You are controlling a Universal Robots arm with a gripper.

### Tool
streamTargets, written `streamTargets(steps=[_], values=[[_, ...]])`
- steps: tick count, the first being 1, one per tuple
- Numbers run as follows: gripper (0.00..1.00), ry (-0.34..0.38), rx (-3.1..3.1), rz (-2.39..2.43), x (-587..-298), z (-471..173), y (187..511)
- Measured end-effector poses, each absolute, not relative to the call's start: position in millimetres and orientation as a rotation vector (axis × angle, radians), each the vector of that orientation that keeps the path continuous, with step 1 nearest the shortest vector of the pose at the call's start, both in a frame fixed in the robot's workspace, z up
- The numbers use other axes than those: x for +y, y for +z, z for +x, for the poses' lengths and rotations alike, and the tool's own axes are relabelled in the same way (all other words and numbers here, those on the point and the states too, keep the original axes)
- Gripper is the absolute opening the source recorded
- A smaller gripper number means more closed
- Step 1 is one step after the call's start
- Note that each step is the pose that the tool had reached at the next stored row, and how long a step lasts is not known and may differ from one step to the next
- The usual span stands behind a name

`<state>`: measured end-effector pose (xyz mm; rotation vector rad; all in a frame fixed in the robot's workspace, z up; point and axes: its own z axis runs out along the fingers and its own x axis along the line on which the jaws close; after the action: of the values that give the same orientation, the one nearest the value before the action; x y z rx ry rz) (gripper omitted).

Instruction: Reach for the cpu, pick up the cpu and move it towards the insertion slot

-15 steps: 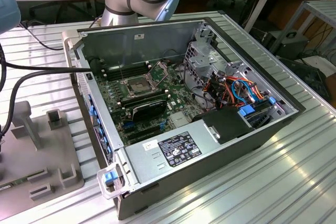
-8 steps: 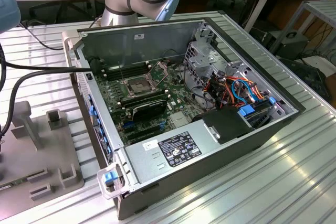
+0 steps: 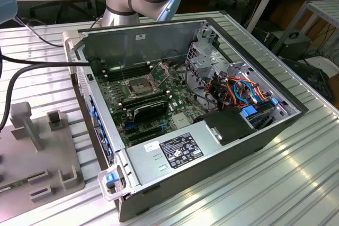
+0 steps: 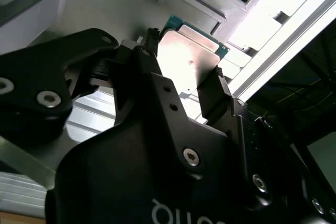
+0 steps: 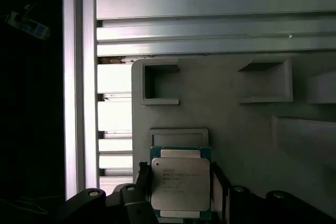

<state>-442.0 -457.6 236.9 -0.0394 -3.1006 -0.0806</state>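
We have the cpu (image 5: 181, 182) sitting between the two black fingers (image 5: 219, 184) of the end effector (image 5: 181, 178). In both wrist views the fingers look closed onto two opposite edges of the chip, with no gap that we can see. The chip is a thin, flat square: a matte silver-beige metal lid on a narrow green board rim. Just beyond the end effector lies a pale grey fixture (image 5: 236, 129) of smooth moulded plastic with raised blocks and shallow rectangular pockets, resting on the ribbed aluminium desk (image 3: 254, 194). Whether the chip touches the fixture we cannot tell. The insertion slot (image 3: 139, 85), a silvery metal frame around a dark centre, sits inside the open computer case (image 3: 159, 35), well apart from that fixture. We judge that this hold goes best with light, even pressure on the edges alone and the chip carried level, since its hard smooth edges could slip or twist and its underside should touch nothing.
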Motion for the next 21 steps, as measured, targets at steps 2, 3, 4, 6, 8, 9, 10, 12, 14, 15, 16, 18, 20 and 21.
streamTargets(steps=[2,3,4,6,8,9,10,12,14,15,16,18,20,21], values=[[0.55,-0.081,-3.101,-0.04,-457.5,-442.0,239.4],[0.55,-0.08,-3.101,-0.039,-457.6,-442.0,240.8],[0.55,-0.081,-3.101,-0.039,-457.5,-442.0,242.3],[0.55,-0.08,-3.101,-0.039,-457.6,-442.0,245.0],[0.55,-0.08,-3.101,-0.039,-457.6,-442.0,248.0],[0.55,-0.081,-3.101,-0.039,-457.5,-442.0,249.1],[0.55,-0.08,-3.101,-0.039,-457.6,-442.0,250.2],[0.55,-0.081,-3.101,-0.039,-457.6,-442.0,252.5],[0.55,-0.081,-3.101,-0.039,-457.6,-442.0,254.5],[0.55,-0.081,-3.101,-0.039,-457.6,-442.0,255.3],[0.55,-0.081,-3.101,-0.039,-457.6,-442.0,256.3],[0.55,-0.081,-3.101,-0.039,-457.6,-442.0,258.4],[0.55,-0.081,-3.101,-0.039,-457.6,-442.0,260.3],[0.55,-0.081,-3.101,-0.039,-457.6,-442.0,261.0]])
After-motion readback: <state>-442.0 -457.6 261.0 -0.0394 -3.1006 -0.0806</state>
